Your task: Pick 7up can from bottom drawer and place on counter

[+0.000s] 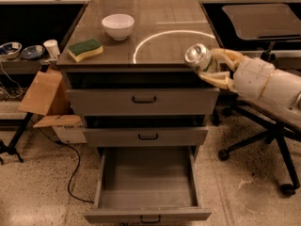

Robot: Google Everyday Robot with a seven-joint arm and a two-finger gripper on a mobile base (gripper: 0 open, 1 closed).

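Clamping the 7up can (197,55), the pincer (209,66) hangs at the tabletop (160,18) front-right edge; bottom drawer (148,187) empty, placing left.

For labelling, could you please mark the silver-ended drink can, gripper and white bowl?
Silver-ended drink can (196,54), camera view: shiny end.
Gripper (207,63), camera view: between fingertips, by counter (160,18) edge.
White bowl (117,31), camera view: outer wall.
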